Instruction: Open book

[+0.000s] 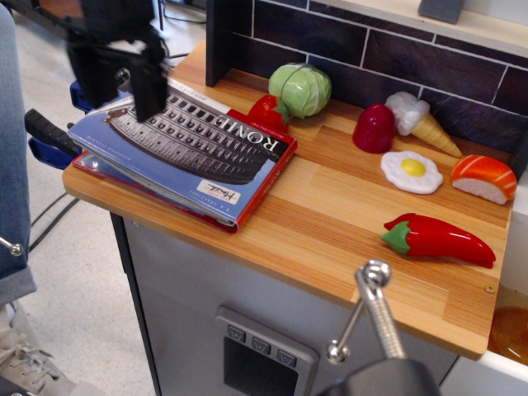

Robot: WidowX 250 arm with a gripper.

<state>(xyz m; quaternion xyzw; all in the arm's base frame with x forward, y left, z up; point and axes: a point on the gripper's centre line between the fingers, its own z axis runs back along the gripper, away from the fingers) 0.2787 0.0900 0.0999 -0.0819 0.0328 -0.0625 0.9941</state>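
The wooden bench (pixel 330 223) fills the middle of the frame, and the book (pixel 186 153) lies closed on its left end, blue cover with the Colosseum photo facing up over a red volume (pixel 272 177) beneath it. At the upper left the black tool (pixel 115 78) hangs over the book's far corner with its two fingers apart and nothing between them, though blur makes it hard to say whether a fingertip touches the cover. Toward the right lie a green cabbage (pixel 300 89), a red chili pepper (pixel 437 238), a salmon sushi piece (pixel 483 178), a fried egg (pixel 411 171) and an ice-cream cone (pixel 421 122).
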